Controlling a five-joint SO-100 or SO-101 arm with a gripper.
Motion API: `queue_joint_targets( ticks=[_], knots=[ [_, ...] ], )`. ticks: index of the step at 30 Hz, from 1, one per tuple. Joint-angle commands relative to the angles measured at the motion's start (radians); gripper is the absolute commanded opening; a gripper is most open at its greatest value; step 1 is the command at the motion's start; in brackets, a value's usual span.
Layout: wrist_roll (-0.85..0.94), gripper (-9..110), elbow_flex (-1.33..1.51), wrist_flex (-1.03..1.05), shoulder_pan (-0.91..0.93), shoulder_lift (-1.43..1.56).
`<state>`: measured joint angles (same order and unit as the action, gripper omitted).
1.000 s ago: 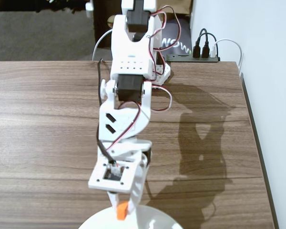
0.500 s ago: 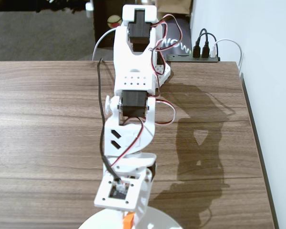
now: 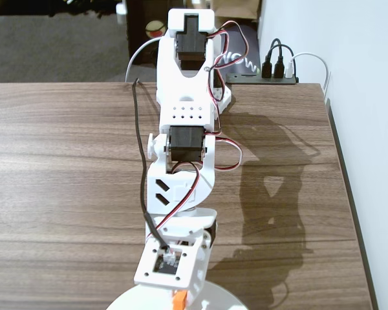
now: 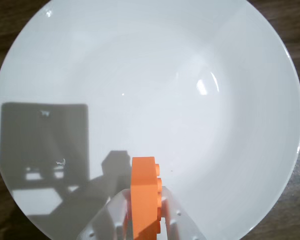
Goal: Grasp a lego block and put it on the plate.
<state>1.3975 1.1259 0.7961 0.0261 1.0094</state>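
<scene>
In the wrist view the white round plate [image 4: 190, 75] fills almost the whole frame below me. My gripper [image 4: 145, 200] enters from the bottom edge and is shut on the orange lego block [image 4: 144, 192], which stands on end between the white fingers, studs to the right, above the plate's near part. In the fixed view the arm reaches toward the camera; the gripper [image 3: 179, 298] is at the bottom edge, with a bit of the orange block [image 3: 179, 299] showing over the plate's rim [image 3: 223, 301].
The plate sits on a dark wooden table [image 3: 64, 168]. The arm's base [image 3: 193, 71] stands at the table's far edge, with a power strip and cables [image 3: 271, 70] to the right of it. The table's right edge [image 3: 349, 194] runs beside a white wall.
</scene>
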Motion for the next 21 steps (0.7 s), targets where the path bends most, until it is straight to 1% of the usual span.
queue_joint_targets(
  ticks=[1, 4, 8, 16, 21],
  knots=[
    [-0.005, 9, -0.049, 0.003, 0.002, 0.009],
    [-0.005, 13, -0.049, 0.009, 0.003, 0.008],
    [-0.009, 15, -0.058, 0.012, 0.006, 0.006],
    [-0.029, 15, -0.071, 0.040, 0.008, 0.026],
    [-0.078, 15, -0.061, 0.081, 0.003, 0.064]
  ],
)
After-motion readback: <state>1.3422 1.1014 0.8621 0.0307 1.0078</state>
